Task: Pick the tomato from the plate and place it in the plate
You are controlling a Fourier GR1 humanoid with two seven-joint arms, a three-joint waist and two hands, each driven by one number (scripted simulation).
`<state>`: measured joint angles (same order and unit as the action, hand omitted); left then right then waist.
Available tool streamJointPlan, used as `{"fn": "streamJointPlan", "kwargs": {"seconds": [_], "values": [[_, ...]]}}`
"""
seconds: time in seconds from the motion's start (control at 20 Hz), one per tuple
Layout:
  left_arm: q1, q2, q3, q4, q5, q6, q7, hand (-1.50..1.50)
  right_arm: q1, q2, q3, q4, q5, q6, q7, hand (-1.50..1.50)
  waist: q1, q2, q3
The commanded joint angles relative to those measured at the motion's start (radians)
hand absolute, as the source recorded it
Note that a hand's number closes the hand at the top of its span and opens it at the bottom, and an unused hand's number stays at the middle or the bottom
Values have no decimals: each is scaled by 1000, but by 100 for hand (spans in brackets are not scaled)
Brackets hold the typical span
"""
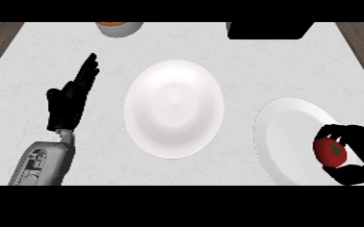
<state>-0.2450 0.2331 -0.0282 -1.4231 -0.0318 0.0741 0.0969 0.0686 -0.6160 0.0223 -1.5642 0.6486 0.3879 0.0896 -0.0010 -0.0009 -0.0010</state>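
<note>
A red tomato (331, 151) with a green stem mark sits over the right part of a white plate (288, 139) at the lower right. My right hand (350, 173) curls round the tomato, with fingers above and below it; most of that hand is cut off by the view's right edge. A second white plate (174, 108) lies bare in the middle of the counter. At the left, my left hand (71, 98) rests open and still, its fingers straight and pointing away from me.
A bowl (119, 28) with an orange thing inside stands at the counter's far edge, left of centre. A black object (268, 30) sits at the far edge to the right. Bare white counter lies between the two plates.
</note>
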Motion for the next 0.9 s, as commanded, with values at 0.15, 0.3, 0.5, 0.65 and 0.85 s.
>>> {"fn": "streamJointPlan", "kwargs": {"seconds": [0.15, 0.3, 0.5, 0.65, 0.85], "values": [[-5, 16, 45, 8, -9, -52, -2, 0, 40, 44, -34, 5, 80, -66, -102, 150, -4, 0, 1], [15, 1, 28, -52, -19, -33, 44, 0, 43, 54, -96, -127, 26, -34, -29, 150, -6, -2, 1], [9, -5, 31, -12, -26, -24, 28, 0, 166, 206, -36, -257, 156, -195, 169, 150, -22, -6, 0], [45, -8, 33, -15, -42, -1, 2, 0, 268, 297, 24, -396, 272, -244, 363, 150, -41, -11, -2], [-13, -10, 42, -12, -40, 3, 38, 0, 271, 353, 83, -609, 398, -373, 386, 150, -32, -8, 0]]}}
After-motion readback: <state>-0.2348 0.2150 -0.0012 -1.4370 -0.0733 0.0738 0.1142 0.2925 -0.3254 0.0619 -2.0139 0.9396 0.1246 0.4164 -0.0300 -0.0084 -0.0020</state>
